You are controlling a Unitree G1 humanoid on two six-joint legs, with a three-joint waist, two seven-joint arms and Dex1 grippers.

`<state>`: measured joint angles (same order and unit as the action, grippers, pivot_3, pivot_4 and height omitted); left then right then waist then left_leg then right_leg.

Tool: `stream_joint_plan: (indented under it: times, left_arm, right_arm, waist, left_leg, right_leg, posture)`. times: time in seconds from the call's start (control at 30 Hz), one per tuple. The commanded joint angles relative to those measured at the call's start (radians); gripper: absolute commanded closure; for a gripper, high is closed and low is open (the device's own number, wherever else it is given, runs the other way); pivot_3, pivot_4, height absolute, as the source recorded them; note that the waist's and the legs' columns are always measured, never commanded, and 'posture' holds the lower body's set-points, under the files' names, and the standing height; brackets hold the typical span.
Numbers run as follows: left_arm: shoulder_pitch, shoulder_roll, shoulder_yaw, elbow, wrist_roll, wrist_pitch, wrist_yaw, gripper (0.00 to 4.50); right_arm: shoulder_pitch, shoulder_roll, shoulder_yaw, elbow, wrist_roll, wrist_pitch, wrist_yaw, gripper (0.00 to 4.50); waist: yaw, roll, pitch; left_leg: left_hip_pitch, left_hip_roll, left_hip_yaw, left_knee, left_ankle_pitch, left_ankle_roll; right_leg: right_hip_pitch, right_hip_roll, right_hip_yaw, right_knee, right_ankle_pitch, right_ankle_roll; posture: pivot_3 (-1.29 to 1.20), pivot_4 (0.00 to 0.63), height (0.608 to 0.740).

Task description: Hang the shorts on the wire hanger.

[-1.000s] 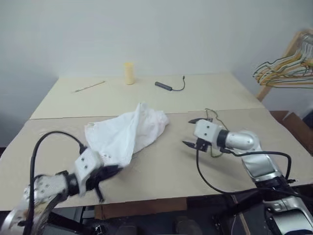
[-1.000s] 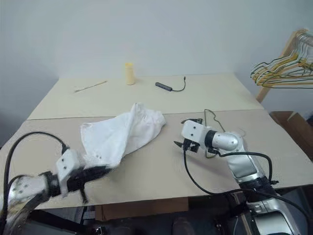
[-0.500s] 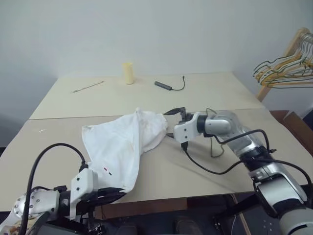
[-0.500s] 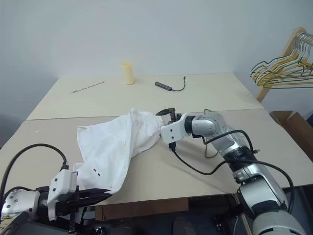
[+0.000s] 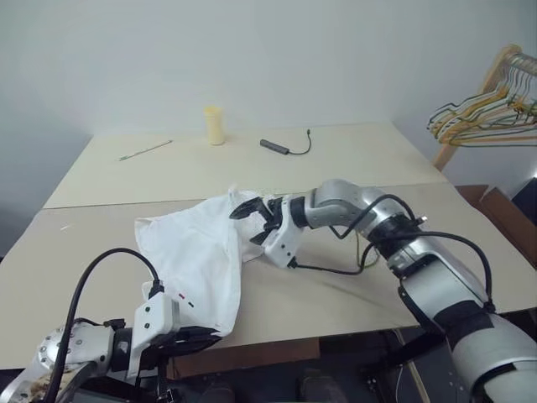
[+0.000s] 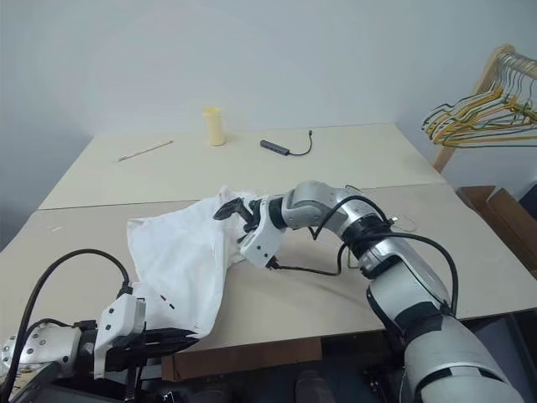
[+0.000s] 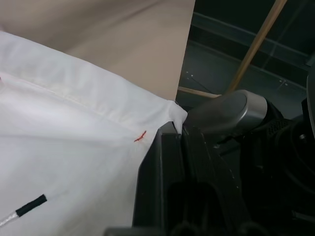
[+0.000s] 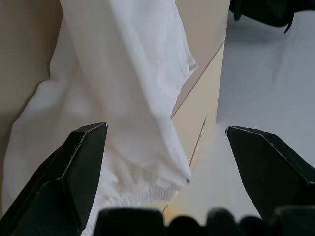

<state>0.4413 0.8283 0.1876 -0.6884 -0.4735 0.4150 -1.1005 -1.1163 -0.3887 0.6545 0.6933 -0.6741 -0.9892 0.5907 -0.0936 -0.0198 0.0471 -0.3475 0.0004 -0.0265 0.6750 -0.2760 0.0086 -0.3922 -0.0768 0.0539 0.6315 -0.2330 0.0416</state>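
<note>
**Shorts gripped at one end, hanger untouched – early stage**

Progress: left claw (image 5: 201, 338) is clamped on a hem corner of the shorts (image 5: 197, 252), down at the near bench (image 5: 336, 294) edge; left wrist view shows the corner pinched between its fingers, red dash just beside. Shorts lie spread on the bench, from that corner up to the bunched waistband end near the middle. Right claw (image 5: 254, 220) has jaws wide apart, poised at the waistband end, nothing held; I can't tell whether it touches the cloth. Wire hanger (image 5: 362, 249) lies flat on the bench behind the right forearm, mostly hidden, apart from the shorts. So: one grip made; second grip, lift and threading onto the hanger all left, by my read.

Vs a second ago: right claw was out over the hanger, well clear of the shorts; it has swung across to the cloth and rolled over. Left claw pulled its corner back toward the bench edge, so the shorts are stretched out longer now.

Background: yellow cup (image 5: 215, 125), cable (image 5: 285, 147), rack of hangers (image 5: 482, 113).
</note>
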Motion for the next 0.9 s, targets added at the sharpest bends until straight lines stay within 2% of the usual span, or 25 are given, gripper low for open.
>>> stream_joint_plan:
  times: [0.03,0.33,0.47,0.77,0.8,0.9]
  left_arm:
    - [-0.015,0.013,-0.005,-0.029,-0.018,-0.001,0.007,4.46]
    - [-0.023,0.025,-0.003,-0.044,-0.054,0.011,0.006,4.46]
    - [-0.014,0.027,-0.012,-0.05,-0.055,0.008,0.011,4.5]
    - [0.001,0.028,-0.016,-0.042,-0.045,-0.009,0.007,4.5]
    - [0.001,0.028,-0.017,-0.04,-0.044,-0.012,0.006,4.5]
    - [-0.002,0.025,-0.021,-0.03,-0.039,-0.02,0.004,4.5]
  right_arm:
    - [-0.056,0.026,0.025,0.022,-0.058,-0.058,-0.051,0.0]
    - [-0.092,0.088,0.099,0.09,-0.173,-0.096,-0.151,0.0]
    - [-0.13,0.115,0.111,0.144,-0.225,-0.075,-0.232,0.95]
    - [-0.146,0.102,0.11,0.166,-0.237,-0.074,-0.26,4.22]
    - [-0.145,0.101,0.11,0.166,-0.237,-0.074,-0.259,4.48]
    - [-0.142,0.094,0.113,0.161,-0.239,-0.072,-0.251,4.48]
  waist:
    - [-0.005,0.0,0.0]
    - [-0.009,0.001,0.0]
    - [-0.016,0.001,0.0]
    - [-0.032,0.001,0.0]
    - [-0.032,0.001,0.0]
    - [-0.033,0.001,0.0]
  left_leg:
    - [0.0,0.0,0.0,0.0,0.0,0.0]
    - [0.001,0.0,0.0,-0.001,0.0,0.0]
    - [0.001,0.0,0.0,-0.001,0.0,0.0]
    - [0.001,-0.001,0.0,-0.002,0.0,-0.001]
    - [0.001,-0.001,0.0,-0.002,0.0,-0.001]
    - [0.001,-0.001,0.0,-0.002,0.0,-0.001]
  right_leg:
    - [0.0,0.0,0.0,0.0,0.0,0.0]
    - [-0.001,0.0,0.001,0.001,0.0,0.0]
    - [-0.002,0.001,0.002,0.002,0.0,-0.001]
    - [-0.002,0.001,0.003,0.002,0.0,-0.001]
    - [-0.002,0.001,0.003,0.003,0.0,-0.001]
    - [-0.002,0.001,0.003,0.003,0.0,-0.001]
  posture:
    - [-0.03,0.0,0.74]
    - [-0.03,0.0,0.74]
    - [-0.03,0.0,0.74]
    - [-0.03,0.0,0.74]
    - [-0.03,0.0,0.74]
    - [-0.03,0.0,0.74]
